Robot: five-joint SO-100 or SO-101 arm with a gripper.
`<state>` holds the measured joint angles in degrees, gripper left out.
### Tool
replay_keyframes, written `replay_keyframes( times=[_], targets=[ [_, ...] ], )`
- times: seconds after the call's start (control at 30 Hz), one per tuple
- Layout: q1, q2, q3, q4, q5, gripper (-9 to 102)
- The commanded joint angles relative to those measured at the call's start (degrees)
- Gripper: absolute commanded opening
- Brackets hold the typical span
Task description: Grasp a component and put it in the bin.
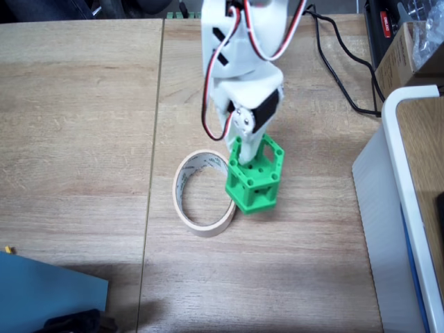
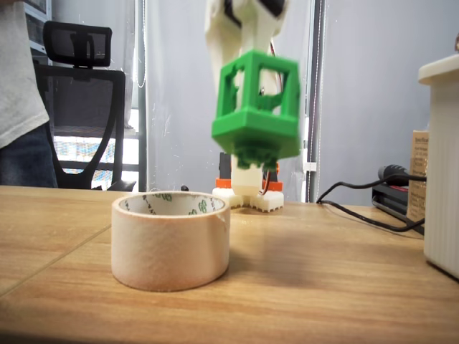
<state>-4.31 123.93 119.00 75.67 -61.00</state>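
Observation:
The component (image 1: 255,177) is a bright green hexagonal block with round holes. It hangs in the air, clear of the table, and looks slightly blurred in the low fixed view (image 2: 257,107). My gripper (image 1: 250,147) comes down from above and is shut on it, its white fingers partly hidden inside the block's frame. The bin (image 1: 206,227), a beige ring of masking tape, lies flat on the wooden table just left of the block. Seen from the side, the block hovers above and to the right of the bin's (image 2: 171,244) rim, not over its hollow centre.
A big white tray with a blue edge (image 1: 399,180) stands at the right. Black cables (image 1: 340,69) run across the back right, beside a cardboard box (image 1: 409,55). A blue sheet (image 1: 41,291) covers the near left corner. A person (image 2: 14,86) and an office chair (image 2: 79,107) are behind the table.

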Motion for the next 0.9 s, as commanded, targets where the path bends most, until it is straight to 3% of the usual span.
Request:
replay_keyframes(
  times=[0.0,0.47,0.87],
  targets=[
    [3.3,5.2,0.9,-0.3,-5.3,0],
    [18.8,6.4,3.5,-0.7,-12.4,0],
    [20.5,-4.0,2.6,-0.8,-13.0,0]
  ],
)
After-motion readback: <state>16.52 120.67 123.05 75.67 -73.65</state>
